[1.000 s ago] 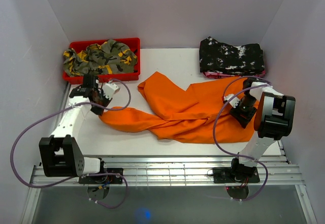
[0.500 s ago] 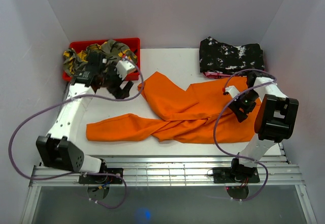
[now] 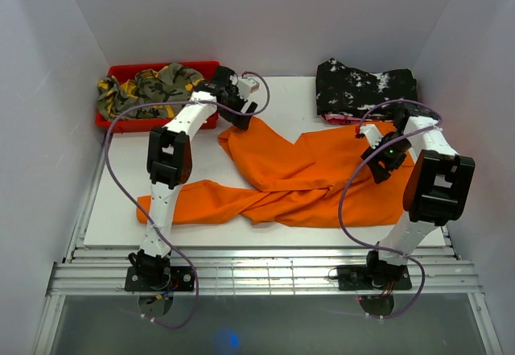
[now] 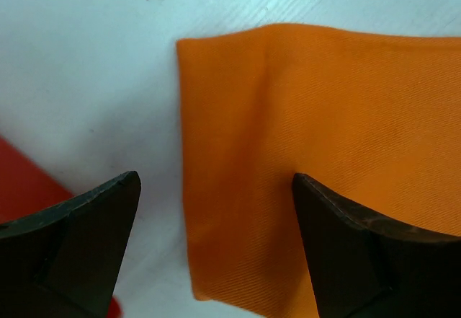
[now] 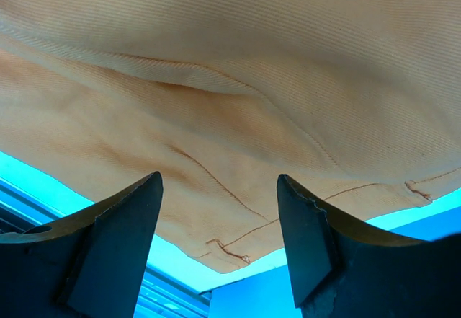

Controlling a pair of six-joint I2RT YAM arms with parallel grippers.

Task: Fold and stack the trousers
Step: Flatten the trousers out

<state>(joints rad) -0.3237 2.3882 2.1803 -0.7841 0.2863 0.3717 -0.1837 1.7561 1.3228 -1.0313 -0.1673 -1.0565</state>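
My left gripper (image 3: 243, 102) hangs wide open, empty, over a leg cuff of the soft bright orange long-legged trousers (image 3: 298, 182) sprawled across the white table (image 3: 290, 101). My right gripper (image 3: 389, 155) is only partly open, holding nothing, above their right end. Cloth judged light and limp: I'd pinch the cuff corner and the seamed edge.

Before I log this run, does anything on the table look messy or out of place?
The trousers lie unfolded and twisted across the table, the legs overlapping, one trailing toward the front left. The camouflage garment is heaped in the red bin, hiding part of its rim. Nothing looks damaged.
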